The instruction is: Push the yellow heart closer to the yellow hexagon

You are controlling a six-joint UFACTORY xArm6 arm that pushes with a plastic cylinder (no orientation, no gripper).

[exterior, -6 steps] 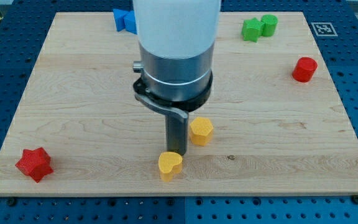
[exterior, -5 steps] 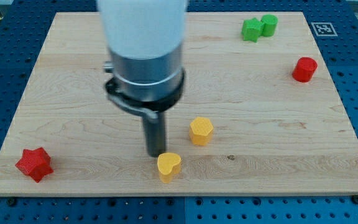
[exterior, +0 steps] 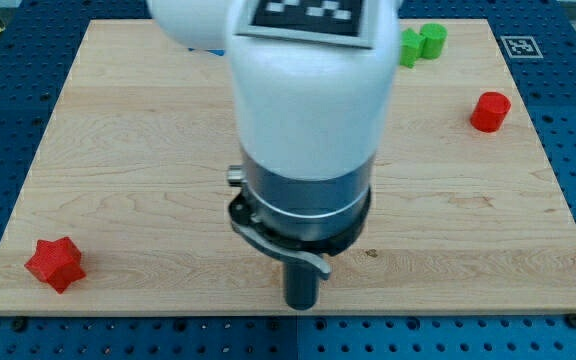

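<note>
tip [exterior: 301,305] sits at near table [exterior: 118,150] edge, no jaws, grasping nothing. yellow heart and hexagon hidden behind arm, can't place them. heart likely light, rigid, slides easy; push a flat side. red star [exterior: 54,264] near left.

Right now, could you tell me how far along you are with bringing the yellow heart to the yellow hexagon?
I cannot confirm anything as done: my arm hides both yellow blocks in this view. In hand: my tip sits near the board's bottom edge, below where the arm blocks the view. Left: checking the gap between them once the arm clears.
</note>
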